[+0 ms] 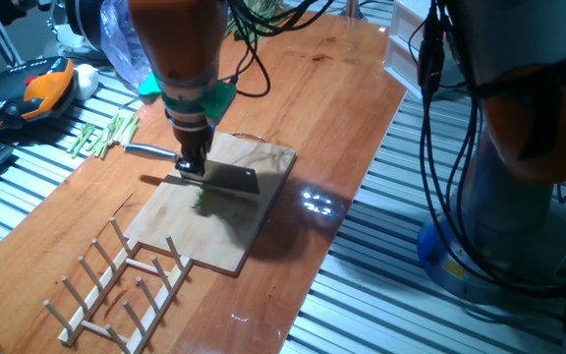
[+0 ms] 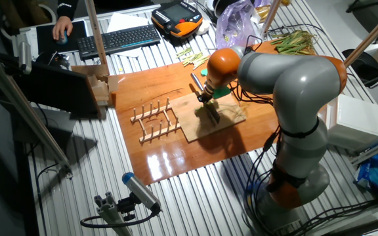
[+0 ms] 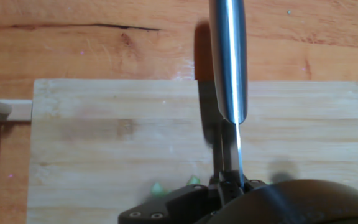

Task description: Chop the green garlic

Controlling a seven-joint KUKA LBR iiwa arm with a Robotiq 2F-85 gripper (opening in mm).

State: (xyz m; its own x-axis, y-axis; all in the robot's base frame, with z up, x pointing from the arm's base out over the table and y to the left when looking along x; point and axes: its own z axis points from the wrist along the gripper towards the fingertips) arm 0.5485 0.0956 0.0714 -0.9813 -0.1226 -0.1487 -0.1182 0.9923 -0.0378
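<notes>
Matt pale wooden cutting board [image 1: 219,211], glossy varnished wooden table [image 1: 332,108], polished metal knife [image 3: 229,62].

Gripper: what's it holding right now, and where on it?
The gripper holds a cleaver, gripped at the handle end next to the blade.

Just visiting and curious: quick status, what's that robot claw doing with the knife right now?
Claw shut on knife, blade over cutting board. Green garlic in pieces under the blade. Wooden rack beside the board, clear of the knife.
</notes>
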